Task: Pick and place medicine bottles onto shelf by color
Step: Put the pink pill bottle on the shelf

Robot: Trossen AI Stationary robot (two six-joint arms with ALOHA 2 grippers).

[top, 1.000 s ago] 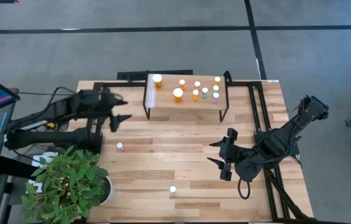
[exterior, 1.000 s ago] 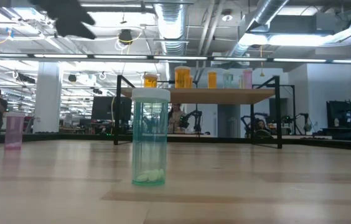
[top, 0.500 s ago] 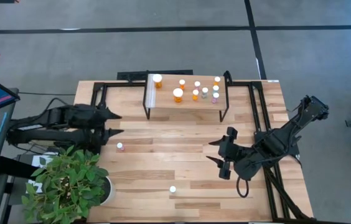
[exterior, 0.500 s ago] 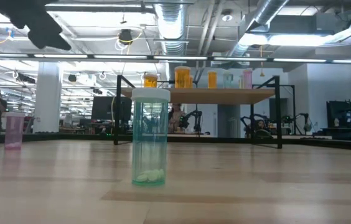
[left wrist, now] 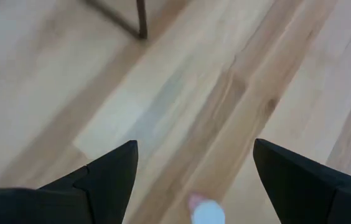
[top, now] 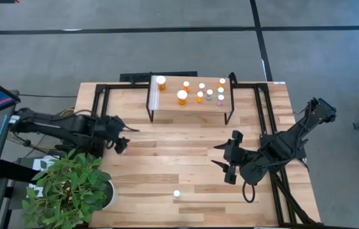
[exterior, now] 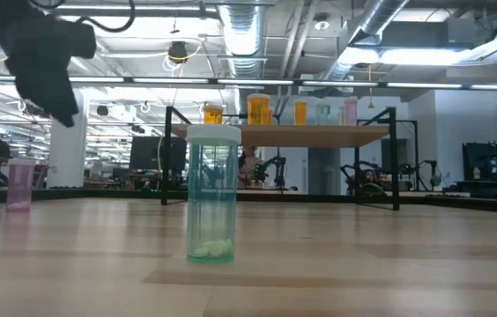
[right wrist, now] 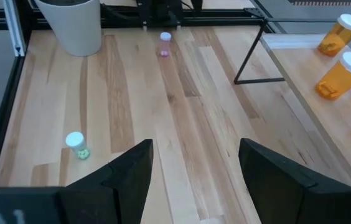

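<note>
We've got the left gripper [top: 123,138] spread wide just over the pink bottle [top: 123,150] on the table, well short of the shelf [top: 189,105]; prob light, tippy, slick plastic, so grab mid-body below the cap

The overhead camera looks straight down on the whole light-wood tabletop [top: 186,159]. The low camera sits at table height, close behind a clear green white-capped bottle [exterior: 212,194], facing twelve o'clock toward the raised wooden black-legged shelf [exterior: 279,135], which both share.
</note>
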